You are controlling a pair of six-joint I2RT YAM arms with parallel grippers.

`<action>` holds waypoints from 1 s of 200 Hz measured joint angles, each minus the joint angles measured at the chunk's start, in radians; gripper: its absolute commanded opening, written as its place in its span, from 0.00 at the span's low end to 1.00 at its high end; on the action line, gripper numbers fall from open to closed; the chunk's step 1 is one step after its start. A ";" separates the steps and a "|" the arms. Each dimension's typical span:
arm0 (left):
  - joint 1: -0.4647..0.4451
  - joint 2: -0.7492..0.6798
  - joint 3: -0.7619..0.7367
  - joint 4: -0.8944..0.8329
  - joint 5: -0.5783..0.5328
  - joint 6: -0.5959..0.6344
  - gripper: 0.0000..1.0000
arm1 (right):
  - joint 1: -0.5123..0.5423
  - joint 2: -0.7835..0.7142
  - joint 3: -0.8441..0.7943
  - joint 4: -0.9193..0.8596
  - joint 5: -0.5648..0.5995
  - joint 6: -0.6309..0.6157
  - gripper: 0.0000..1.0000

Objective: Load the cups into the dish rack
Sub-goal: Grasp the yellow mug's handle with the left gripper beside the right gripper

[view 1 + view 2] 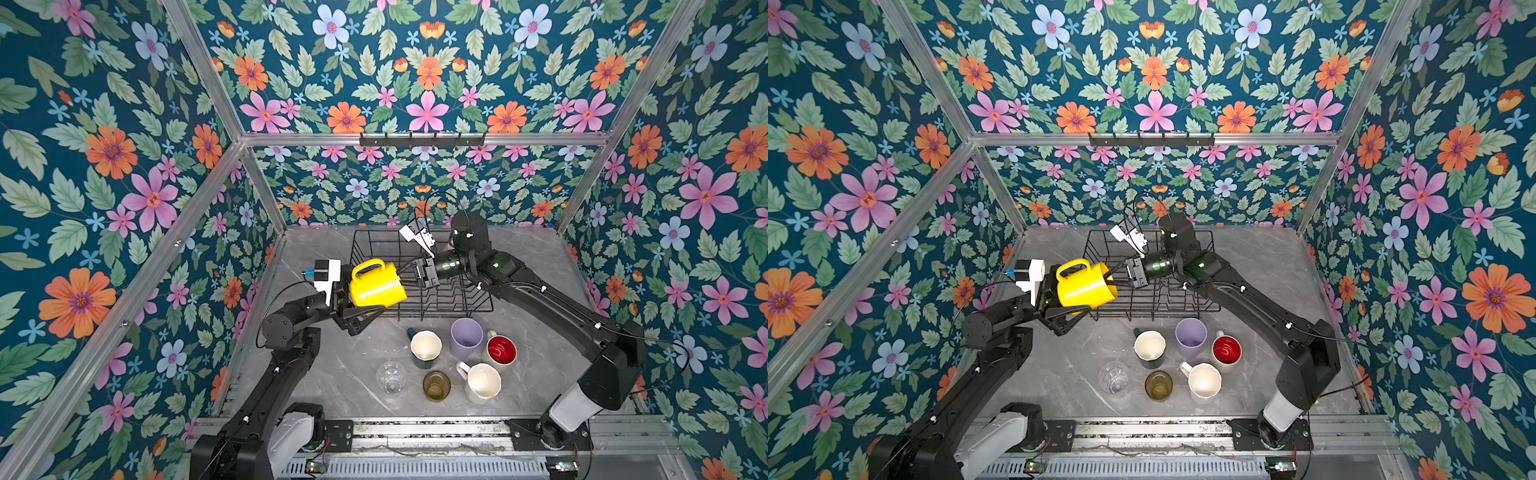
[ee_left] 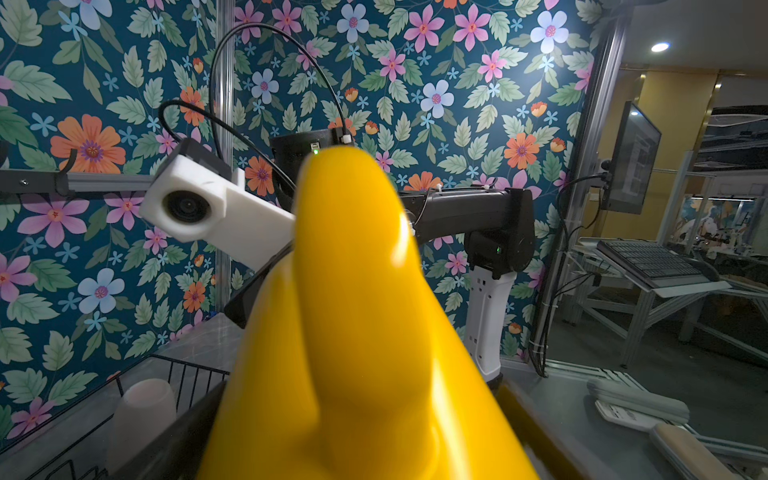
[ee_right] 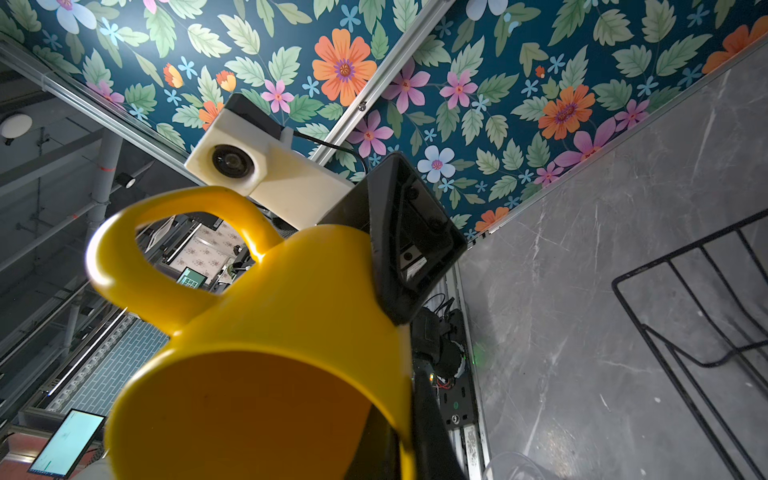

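The yellow mug (image 1: 378,286) (image 1: 1086,284) hangs on its side above the table, at the left end of the black wire dish rack (image 1: 457,309). My right gripper (image 1: 401,276) is shut on its rim, one finger inside the mouth and one outside. My left gripper (image 1: 365,293) stands open, with its jaws wide on either side of the mug's base end. In the left wrist view the mug (image 2: 353,332) fills the middle and hides the jaws. A cream cup (image 2: 141,411) stands upside down in the rack (image 2: 166,365).
Several cups stand in front of the rack: dark green mug (image 1: 424,348), lilac tumbler (image 1: 466,337), red-lined white mug (image 1: 500,351), white mug (image 1: 482,382), olive-amber glass (image 1: 436,385), clear glass (image 1: 391,377). Flowered walls close in on three sides.
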 measured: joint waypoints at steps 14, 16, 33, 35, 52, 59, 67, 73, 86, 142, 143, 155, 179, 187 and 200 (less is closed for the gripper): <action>0.000 0.004 0.001 0.013 0.000 -0.005 0.94 | 0.003 0.003 0.001 0.010 -0.003 0.002 0.00; 0.000 0.005 0.001 0.013 0.000 -0.006 0.94 | 0.004 0.004 0.001 0.011 -0.003 0.003 0.00; 0.000 0.009 0.003 0.021 0.001 -0.022 0.93 | 0.010 0.009 0.002 0.016 -0.006 0.007 0.00; 0.000 0.010 0.003 0.022 0.001 -0.023 0.93 | 0.010 0.010 0.002 0.016 -0.006 0.007 0.00; 0.000 0.012 0.005 0.031 0.004 -0.030 0.92 | 0.016 0.015 0.007 0.018 -0.009 0.008 0.00; 0.000 0.013 0.005 0.037 0.004 -0.034 0.92 | 0.017 0.017 0.009 0.020 -0.010 0.011 0.00; 0.000 0.015 0.005 0.043 0.003 -0.043 0.91 | 0.018 0.018 0.011 0.020 -0.010 0.015 0.00; 0.000 0.017 0.005 0.046 0.002 -0.048 0.91 | 0.018 0.019 0.013 0.020 -0.010 0.016 0.00; 0.000 0.018 0.006 0.054 0.000 -0.053 0.90 | 0.019 0.019 0.016 0.020 -0.010 0.018 0.00; 0.003 0.029 0.004 0.063 -0.019 -0.077 0.52 | 0.018 0.049 0.030 0.046 -0.017 0.022 0.00; 0.003 0.029 0.005 0.063 -0.019 -0.077 0.51 | 0.018 0.049 0.031 0.046 -0.017 0.022 0.00; 0.003 0.029 0.007 0.065 -0.026 -0.081 0.34 | 0.018 0.048 0.035 0.044 -0.014 0.022 0.00; 0.003 0.028 0.014 0.066 -0.028 -0.090 0.10 | 0.018 0.048 0.041 0.040 -0.011 0.022 0.07; 0.003 0.027 0.016 0.066 -0.027 -0.095 0.03 | 0.018 0.046 0.041 0.039 -0.008 0.022 0.10; 0.003 0.024 0.018 0.063 -0.025 -0.097 0.00 | 0.019 0.042 0.041 0.032 -0.003 0.026 0.16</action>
